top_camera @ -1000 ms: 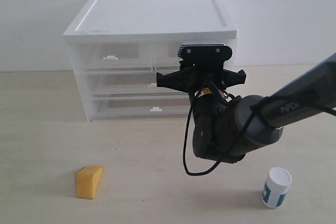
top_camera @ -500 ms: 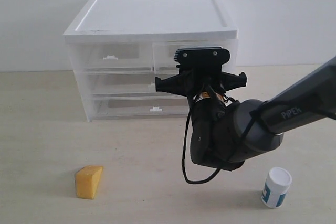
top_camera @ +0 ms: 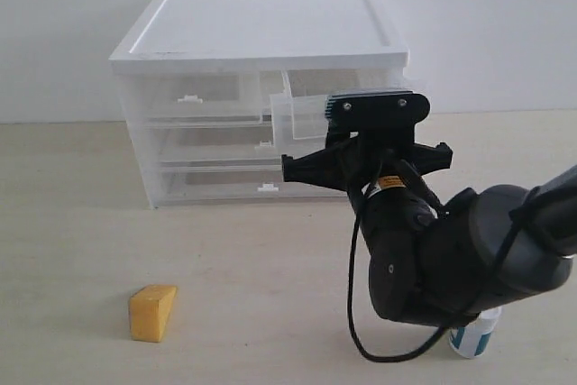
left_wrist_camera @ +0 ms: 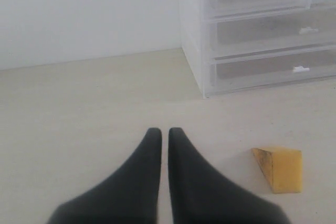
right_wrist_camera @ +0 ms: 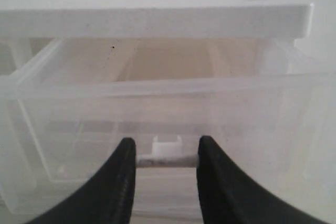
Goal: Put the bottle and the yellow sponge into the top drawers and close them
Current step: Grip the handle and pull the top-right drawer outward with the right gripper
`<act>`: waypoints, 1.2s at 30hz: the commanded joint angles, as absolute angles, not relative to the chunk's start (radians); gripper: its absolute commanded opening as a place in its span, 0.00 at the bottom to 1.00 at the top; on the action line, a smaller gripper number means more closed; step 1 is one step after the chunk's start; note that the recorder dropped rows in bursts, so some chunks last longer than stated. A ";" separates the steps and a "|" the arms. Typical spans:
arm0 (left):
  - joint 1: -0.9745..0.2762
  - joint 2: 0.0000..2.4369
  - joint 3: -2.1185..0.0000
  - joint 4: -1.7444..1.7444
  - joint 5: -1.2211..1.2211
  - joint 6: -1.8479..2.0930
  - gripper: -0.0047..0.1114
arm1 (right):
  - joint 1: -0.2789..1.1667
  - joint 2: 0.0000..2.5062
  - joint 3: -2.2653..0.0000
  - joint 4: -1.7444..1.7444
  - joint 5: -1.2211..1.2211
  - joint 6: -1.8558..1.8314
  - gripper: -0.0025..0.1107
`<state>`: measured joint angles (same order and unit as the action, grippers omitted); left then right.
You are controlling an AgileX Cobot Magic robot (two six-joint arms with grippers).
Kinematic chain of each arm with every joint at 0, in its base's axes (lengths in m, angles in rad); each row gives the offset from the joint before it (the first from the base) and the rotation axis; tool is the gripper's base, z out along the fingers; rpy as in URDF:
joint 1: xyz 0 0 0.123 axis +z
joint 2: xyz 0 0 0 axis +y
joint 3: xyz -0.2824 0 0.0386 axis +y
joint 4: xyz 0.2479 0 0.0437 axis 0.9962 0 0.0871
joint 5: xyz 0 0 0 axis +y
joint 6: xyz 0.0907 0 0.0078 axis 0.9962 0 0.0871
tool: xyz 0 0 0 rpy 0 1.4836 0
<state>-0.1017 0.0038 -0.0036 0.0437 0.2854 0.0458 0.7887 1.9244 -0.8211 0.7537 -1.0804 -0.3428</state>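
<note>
Clear, faintly frosted plastic forms the walls of the cabinet (top_camera: 261, 29), which has a flat, opaque white top with a raised rim and stands on a pale, matte table (top_camera: 81, 223). Of the top drawers, the right top drawer (top_camera: 302, 110) stands partly out of the cabinet front, its thin translucent walls showing an empty interior in the right wrist view. The left top drawer (top_camera: 194, 96) sits flush in the cabinet. Two full-width drawers (top_camera: 216, 182) below are also flush. The right gripper (right_wrist_camera: 166, 153) has its smooth, black, curved fingers partway apart and closed against the two ends of that open drawer's small white handle (right_wrist_camera: 167, 142). The left gripper (left_wrist_camera: 165, 132), seen only in its wrist view, has its tapered black fingers pressed almost together with nothing between them, well above the table in front of the cabinet's left corner. The yellow sponge (top_camera: 153, 313), a matte orange-yellow foam wedge, lies on the table well in front of the cabinet's left end. The bottle (top_camera: 473, 338), white with a teal-blue label, stands well in front of the cabinet's right end, mostly hidden behind the right arm's rounded dark grey housing (top_camera: 451, 259).
</note>
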 commanded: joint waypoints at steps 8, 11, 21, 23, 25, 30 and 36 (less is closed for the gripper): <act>-0.100 0.000 0.000 0.045 0.278 0.045 0.08 | 0.930 1.831 -0.675 0.887 -1.149 -0.378 0.02; -0.100 0.000 0.000 0.045 0.278 0.045 0.08 | 0.969 1.825 -0.655 0.904 -1.155 -0.377 0.02; -0.100 0.000 0.000 0.045 0.278 0.045 0.08 | 1.076 1.825 -0.587 0.990 -1.209 -0.375 0.02; -0.100 0.000 0.000 0.045 0.278 0.045 0.08 | 1.089 1.825 -0.579 1.002 -1.215 -0.368 0.02; -0.100 0.000 0.000 0.045 0.278 0.045 0.08 | 1.096 1.825 -0.579 1.010 -1.215 -0.368 0.02; -0.100 0.000 0.000 0.045 0.278 0.045 0.08 | 1.099 1.825 -0.579 1.010 -1.199 -0.366 0.14; -0.100 0.000 0.000 0.045 0.278 0.045 0.08 | 1.099 1.825 -0.579 1.010 -1.189 -0.369 0.68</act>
